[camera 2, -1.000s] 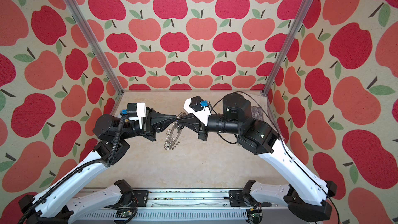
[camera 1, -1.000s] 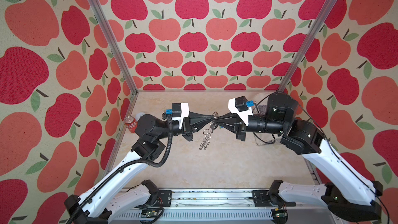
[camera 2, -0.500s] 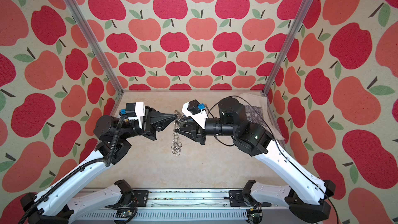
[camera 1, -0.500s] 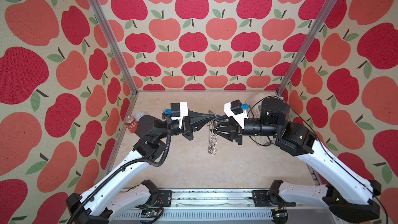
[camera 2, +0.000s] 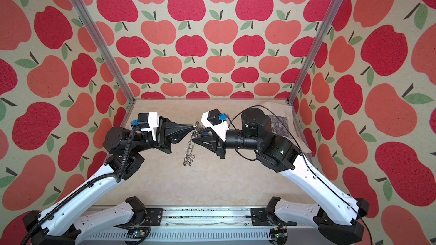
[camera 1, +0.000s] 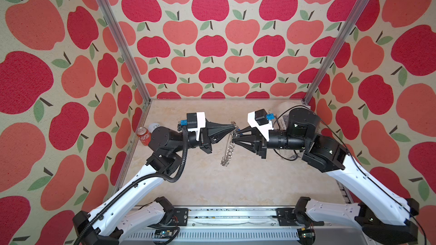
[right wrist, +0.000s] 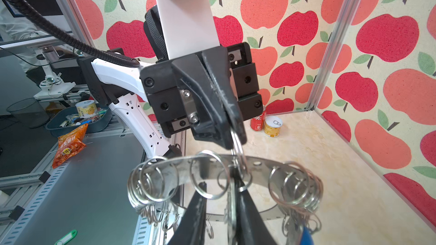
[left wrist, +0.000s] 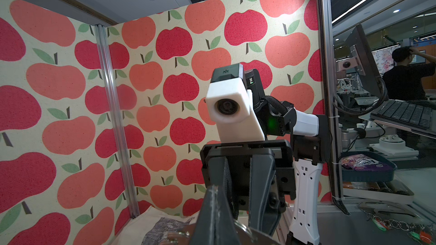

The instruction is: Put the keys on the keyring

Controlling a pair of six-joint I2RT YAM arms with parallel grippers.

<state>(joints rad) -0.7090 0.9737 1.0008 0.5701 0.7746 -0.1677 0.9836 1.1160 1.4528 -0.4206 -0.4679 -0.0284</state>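
Pinching keyring [right wrist: 259, 164] wire ring: left gripper [right wrist: 232, 137], clenched | right gripper [camera 1: 236, 137]: hold unclear | red can [camera 1: 143, 135]: Chinese lettering

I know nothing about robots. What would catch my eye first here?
First the loud apple-print walls around the table. Then, raised above its middle, the left gripper and right gripper meet tip to tip, with the keyring, fringed with wire rings, hanging between them from the left gripper's pinch.

Both arms reach inward with wrists level, so the fingertips almost meet in mid-air. The left hand [camera 1: 234, 127] is pinched fully closed. The right hand [camera 1: 235, 137] faces it, jaws narrowly parted.
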